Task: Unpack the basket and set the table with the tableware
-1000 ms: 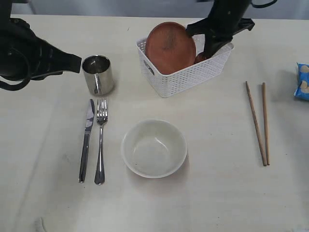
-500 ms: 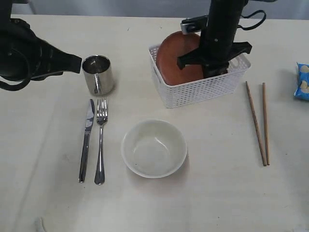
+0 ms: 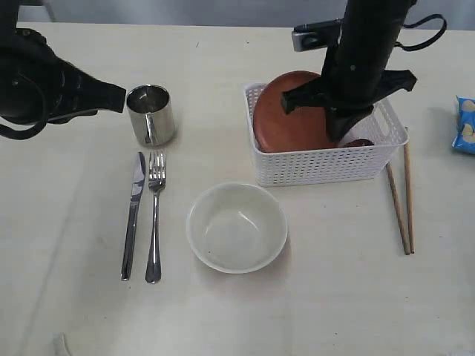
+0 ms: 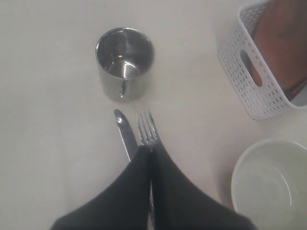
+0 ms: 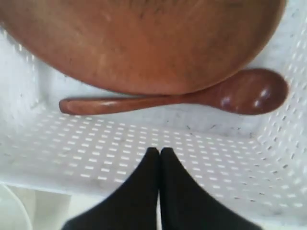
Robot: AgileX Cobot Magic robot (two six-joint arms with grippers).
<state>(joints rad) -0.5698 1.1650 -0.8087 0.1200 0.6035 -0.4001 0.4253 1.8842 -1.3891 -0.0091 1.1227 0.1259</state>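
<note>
We record on the table:
- mug, upright
- knife and fork, parallel
- bowl, empty
- basket holding a tilted plate, right arm reaching in
- chopsticks at the basket's right corner
- blue bag, far right

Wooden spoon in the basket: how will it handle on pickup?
The wooden spoon looks rigid and probably light, so no flop. Its glossy bowl end may be slippery; the thin handle is likely the safer grasp. It lies on the basket floor close by the tilted plate, so lifting might nudge that.
</note>
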